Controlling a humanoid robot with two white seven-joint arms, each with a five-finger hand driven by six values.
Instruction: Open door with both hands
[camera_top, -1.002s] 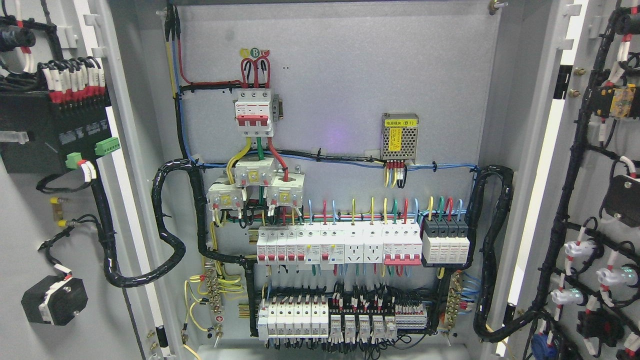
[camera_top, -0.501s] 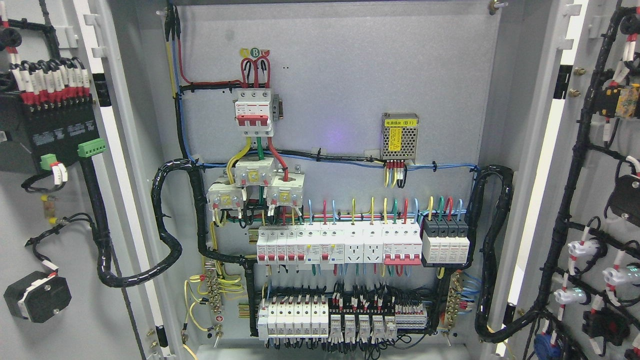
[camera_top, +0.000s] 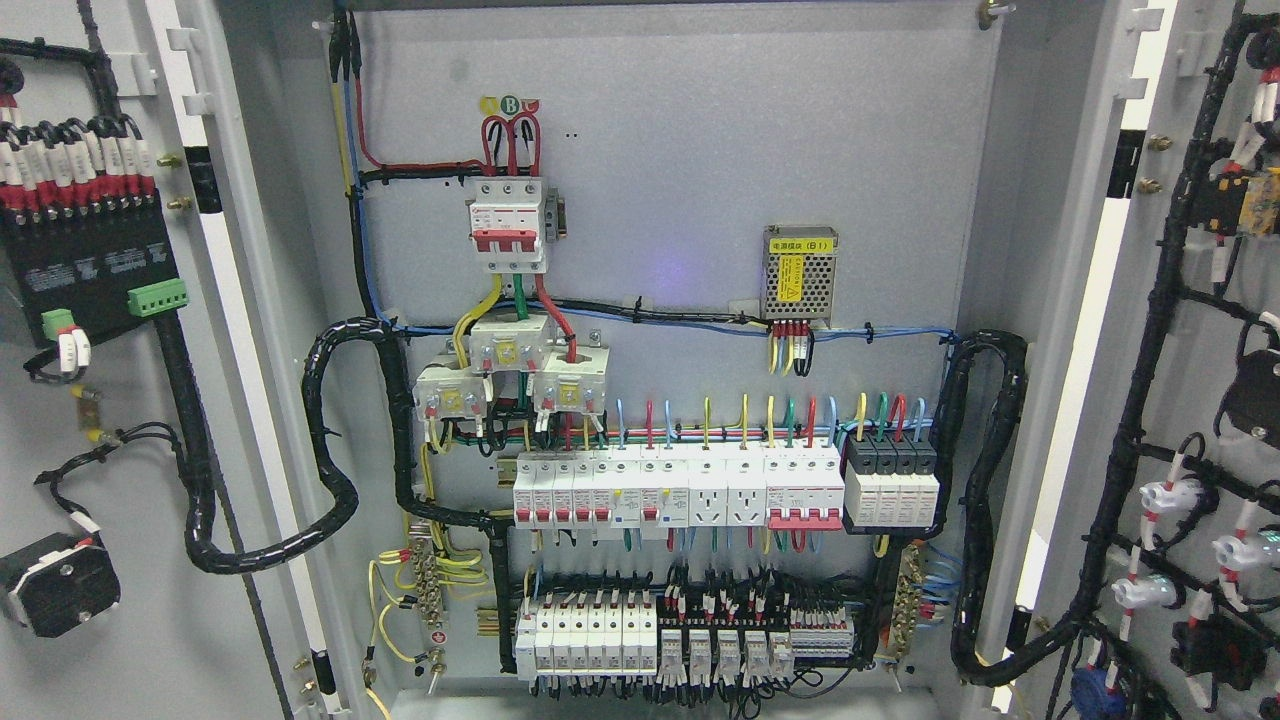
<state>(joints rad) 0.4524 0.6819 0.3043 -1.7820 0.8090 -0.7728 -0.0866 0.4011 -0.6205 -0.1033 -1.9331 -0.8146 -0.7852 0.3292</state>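
Observation:
An electrical cabinet stands with both doors swung wide. The left door (camera_top: 110, 620) shows its grey inner face at the picture's left, with a black module (camera_top: 85, 265) and a black round part (camera_top: 58, 583) mounted on it. The right door (camera_top: 1190, 420) shows its inner face at the picture's right, with black cable looms and white lamp backs (camera_top: 1165, 495). Neither of my hands nor any arm shows in the head view.
The cabinet's back panel (camera_top: 700, 150) carries a red-and-white main breaker (camera_top: 508, 225), a small metal power supply (camera_top: 799, 272), two rows of white breakers (camera_top: 680, 490) and thick black cable bundles (camera_top: 340, 470) running to each door.
The left door has swung further open, its module and round part sliding toward the picture's left edge. The right door has also opened a little more, its parts shifting right.

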